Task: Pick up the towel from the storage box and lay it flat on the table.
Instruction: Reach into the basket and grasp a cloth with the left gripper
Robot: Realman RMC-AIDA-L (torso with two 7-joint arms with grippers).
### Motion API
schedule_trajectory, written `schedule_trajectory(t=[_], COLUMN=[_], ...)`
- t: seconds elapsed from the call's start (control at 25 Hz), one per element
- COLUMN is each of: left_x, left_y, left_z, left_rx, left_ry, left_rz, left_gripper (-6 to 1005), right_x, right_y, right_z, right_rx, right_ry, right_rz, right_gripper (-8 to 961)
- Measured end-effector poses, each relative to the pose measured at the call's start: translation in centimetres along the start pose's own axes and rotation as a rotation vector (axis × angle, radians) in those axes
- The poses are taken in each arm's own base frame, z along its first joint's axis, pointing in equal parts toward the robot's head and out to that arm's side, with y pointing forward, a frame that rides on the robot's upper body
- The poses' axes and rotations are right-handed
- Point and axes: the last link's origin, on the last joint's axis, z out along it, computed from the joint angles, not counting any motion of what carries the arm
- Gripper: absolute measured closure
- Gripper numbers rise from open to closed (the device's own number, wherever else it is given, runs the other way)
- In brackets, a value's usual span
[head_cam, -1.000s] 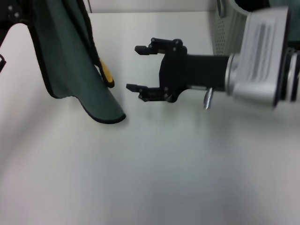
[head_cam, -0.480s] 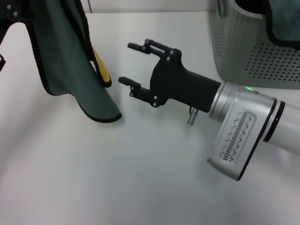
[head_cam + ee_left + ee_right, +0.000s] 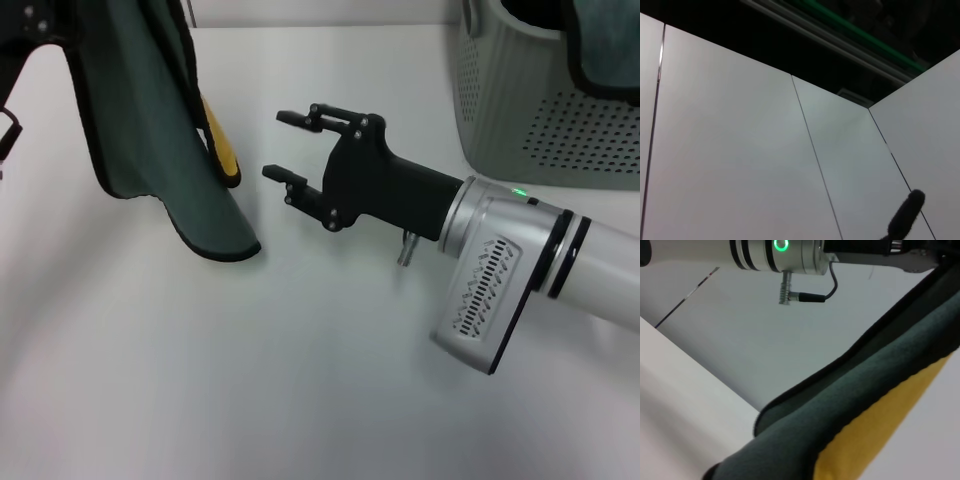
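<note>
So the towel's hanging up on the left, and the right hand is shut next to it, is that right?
Not quite. The right hand is open, its fingers spread apart beside the hanging towel, not touching it; the head view shows this. The rest is right.

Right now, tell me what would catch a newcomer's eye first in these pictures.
The towel hangs at the robot's left, dark grey-green with yellow reverse showing, its low corner near the table. The right gripper reaches toward it, fingers apart and empty. The storage box stands far right with another cloth inside.

Head camera looks down; right wrist (close) shares the towel [image 3: 150,110].
</note>
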Motion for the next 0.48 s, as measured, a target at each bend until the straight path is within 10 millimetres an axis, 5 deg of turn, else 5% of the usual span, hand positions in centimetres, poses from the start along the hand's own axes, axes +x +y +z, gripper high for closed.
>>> schedule_trajectory(t=[0.48], left_x=[-0.24], left_y=[0.19], left_z=[0.94], left_rx=[0.011], left_ry=[0.030], left_rz=[-0.031], left_gripper=[989], right_x=[0.41], right_y=[0.70], right_z=[0.40], right_rx=[-0.058], right_ry=[0.010], right_rz=[-0.057], right_gripper=[464])
